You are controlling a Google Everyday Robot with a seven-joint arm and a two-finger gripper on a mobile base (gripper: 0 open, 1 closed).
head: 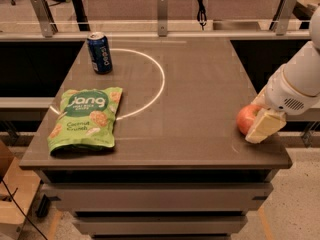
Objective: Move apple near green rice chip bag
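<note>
Tool point(261, 127) at apple point(247, 118), closure cannot tell; grasp step, next needs firm hold, carry left to bag point(86, 118).

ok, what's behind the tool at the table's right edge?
The apple sits on the table behind the tool; its left half shows, the rest is covered. Grip contact is hidden.

gripper point(261, 128) by apple point(245, 118) at right edge, bare tabletop point(200, 96) to bag point(86, 118), can point(100, 52) far-left
</note>
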